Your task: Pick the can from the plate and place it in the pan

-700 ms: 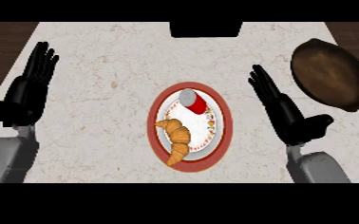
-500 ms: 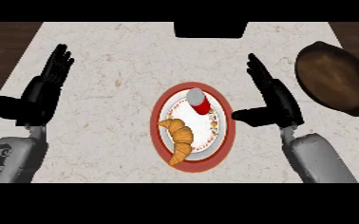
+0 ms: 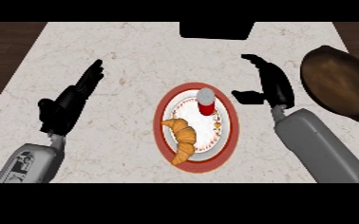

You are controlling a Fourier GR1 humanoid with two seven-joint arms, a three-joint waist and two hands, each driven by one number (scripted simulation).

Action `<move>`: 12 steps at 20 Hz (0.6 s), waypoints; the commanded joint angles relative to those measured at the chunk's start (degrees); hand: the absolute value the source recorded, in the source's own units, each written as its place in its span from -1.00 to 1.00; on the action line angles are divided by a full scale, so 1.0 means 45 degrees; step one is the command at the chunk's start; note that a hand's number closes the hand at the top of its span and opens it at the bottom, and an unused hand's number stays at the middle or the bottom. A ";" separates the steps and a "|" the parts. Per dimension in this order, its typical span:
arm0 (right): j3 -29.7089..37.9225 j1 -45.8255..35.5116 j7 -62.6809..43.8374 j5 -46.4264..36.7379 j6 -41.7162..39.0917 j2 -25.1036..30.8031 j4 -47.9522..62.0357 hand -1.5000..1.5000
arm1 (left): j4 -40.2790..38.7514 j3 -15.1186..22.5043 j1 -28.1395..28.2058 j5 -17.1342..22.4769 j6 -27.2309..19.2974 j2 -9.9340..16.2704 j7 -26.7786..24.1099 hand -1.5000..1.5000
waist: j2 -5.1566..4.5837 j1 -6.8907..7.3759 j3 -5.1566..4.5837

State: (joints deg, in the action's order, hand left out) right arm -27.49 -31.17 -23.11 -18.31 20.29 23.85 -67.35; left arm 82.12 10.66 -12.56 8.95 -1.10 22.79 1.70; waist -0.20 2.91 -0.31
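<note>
- Two hands show over your counter (image 3: 140, 52), neither holding anything.
- Your right hand (image 3: 272, 85) hangs just right of the plate (image 3: 230, 123), fingers a little bent and spread, thumb pointing toward the can (image 3: 205, 102).
- The can stands upright on the plate's far half, apart from that hand.
- A croissant (image 3: 182, 137) lies on the plate's near left part.
- Your left hand (image 3: 70, 102) rests at the left, fingers straight.
- The pan (image 3: 333, 83) sits at the right edge.
</note>
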 commanded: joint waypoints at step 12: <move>-0.1923 -0.5181 -0.6942 -0.1368 -0.7971 -0.1755 0.2131 -1.00 | 0.1450 0.0821 0.0660 -0.1039 -0.0957 -0.0713 0.1589 0.00 | 0.0087 -0.0288 0.0040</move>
State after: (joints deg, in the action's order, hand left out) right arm -36.25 -47.66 -48.17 -26.95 -2.67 16.42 -59.91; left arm 87.83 12.98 -11.05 6.25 -3.87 20.59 8.95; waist 0.19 1.39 -0.11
